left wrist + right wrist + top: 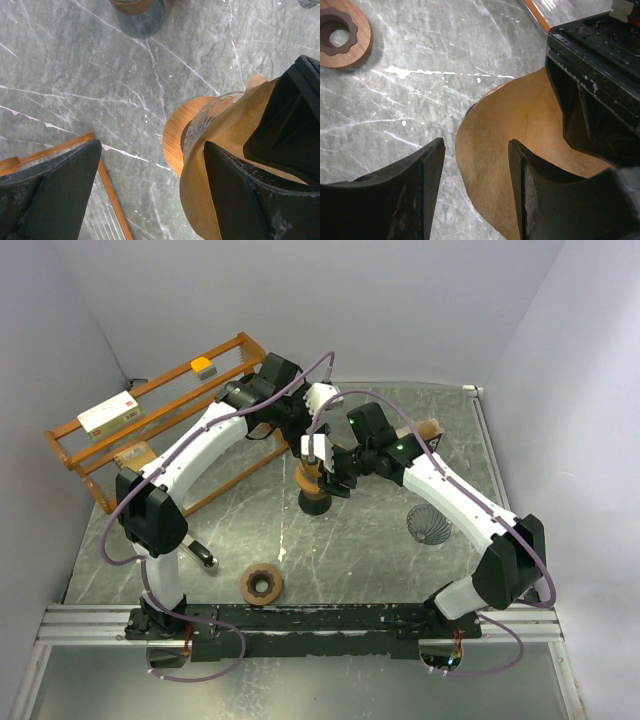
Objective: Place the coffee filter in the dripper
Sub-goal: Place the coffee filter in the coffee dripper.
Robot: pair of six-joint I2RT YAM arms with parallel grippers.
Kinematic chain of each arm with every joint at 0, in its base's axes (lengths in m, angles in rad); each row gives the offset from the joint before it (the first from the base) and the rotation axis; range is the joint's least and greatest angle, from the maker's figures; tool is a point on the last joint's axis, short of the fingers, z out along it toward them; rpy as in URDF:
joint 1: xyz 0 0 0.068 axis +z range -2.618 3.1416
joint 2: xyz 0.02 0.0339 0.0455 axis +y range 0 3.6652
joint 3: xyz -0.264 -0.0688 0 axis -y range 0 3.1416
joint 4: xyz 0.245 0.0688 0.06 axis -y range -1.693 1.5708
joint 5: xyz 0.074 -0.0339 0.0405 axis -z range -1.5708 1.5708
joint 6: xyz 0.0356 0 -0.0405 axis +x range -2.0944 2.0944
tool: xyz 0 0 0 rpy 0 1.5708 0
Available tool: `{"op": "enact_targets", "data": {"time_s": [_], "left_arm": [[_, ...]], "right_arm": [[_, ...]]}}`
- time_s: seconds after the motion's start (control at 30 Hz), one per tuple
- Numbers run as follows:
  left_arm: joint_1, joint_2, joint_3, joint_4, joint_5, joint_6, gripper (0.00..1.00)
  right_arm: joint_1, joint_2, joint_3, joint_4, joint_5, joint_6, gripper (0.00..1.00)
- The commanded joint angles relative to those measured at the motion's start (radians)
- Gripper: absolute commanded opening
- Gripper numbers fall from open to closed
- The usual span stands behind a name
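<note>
The brown paper coffee filter [222, 145] stands in the glass dripper [200, 117], which has a wooden collar [174, 137]; the paper rises above the glass rim. In the top view the dripper [314, 500] sits mid-table with both arms meeting over it. My left gripper [152, 150] is wide open: one finger lies against the filter's side, the other is far off over the table. My right gripper [476, 145] is open and straddles the filter's [520, 130] rim, one finger inside the cone and one outside. Neither gripper pinches the paper.
A round wooden ring [262, 583] lies near the front, also visible as the wooden ring [340, 32]. A wire mesh cone [430, 525] stands to the right. A wooden rack [150, 430] with small boxes fills the back left. A glass vessel with a brown band [137, 12] stands close by.
</note>
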Motion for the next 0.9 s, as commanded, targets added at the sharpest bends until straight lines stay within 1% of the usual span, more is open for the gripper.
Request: {"op": "enact_targets", "data": {"time_s": [0.0, 0.37, 0.63, 0.87], "left_arm": [[-0.006, -0.006, 0.037, 0.027, 0.013, 0.012, 0.95], [-0.007, 0.024, 0.043, 0.015, -0.034, 0.034, 0.93], [-0.006, 0.029, -0.004, 0.038, -0.09, 0.04, 0.91], [-0.006, 0.008, -0.053, 0.055, -0.104, 0.046, 0.91]], "right_arm": [[0.002, 0.014, 0.019, -0.009, -0.009, -0.011, 0.54], [0.004, 0.008, 0.016, -0.008, -0.007, -0.009, 0.53], [0.006, 0.017, 0.014, -0.004, -0.002, -0.011, 0.53], [0.008, 0.032, 0.01, -0.001, -0.008, -0.013, 0.53]]}}
